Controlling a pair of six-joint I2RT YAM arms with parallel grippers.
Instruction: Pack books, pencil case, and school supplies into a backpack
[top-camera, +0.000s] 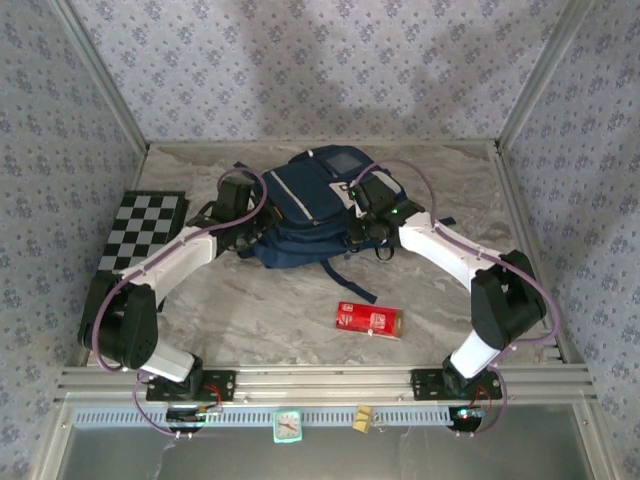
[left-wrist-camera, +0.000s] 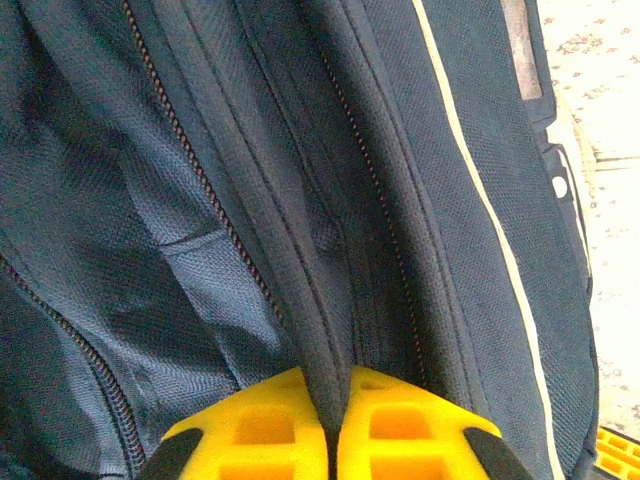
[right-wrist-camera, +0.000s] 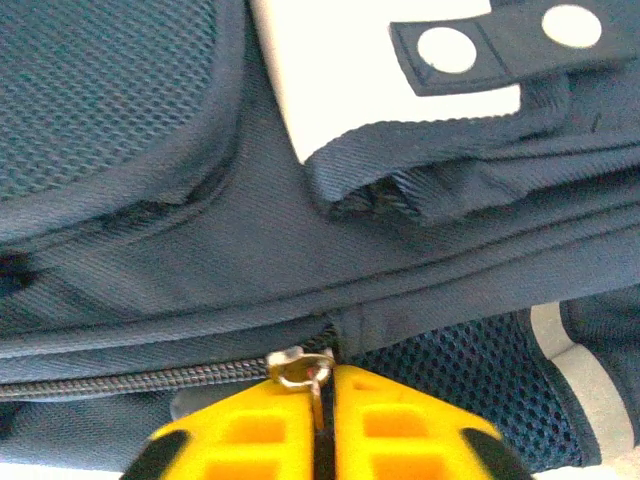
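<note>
Navy blue fabric backpack (top-camera: 305, 205) with the thin white stripe sits mid-frame in the top view, flat on the marble-look table (top-camera: 250, 310), long axis running roughly lower left to upper right. Both arms are on it. The left gripper (left-wrist-camera: 330, 410) is pinched tight on a ridge of its fabric between two zip lines, and the right gripper (right-wrist-camera: 325, 405) is clamped on the small brassy metal zip pull (right-wrist-camera: 300, 368). In the right wrist view the closed zip track runs off left from the pull, so I'd guess the tug goes that way while the left braces. The small red oblong box (top-camera: 368, 320) lies lower centre, long side left-to-right, nearer the right arm. The black-and-white chessboard (top-camera: 145, 228) is far left.
</note>
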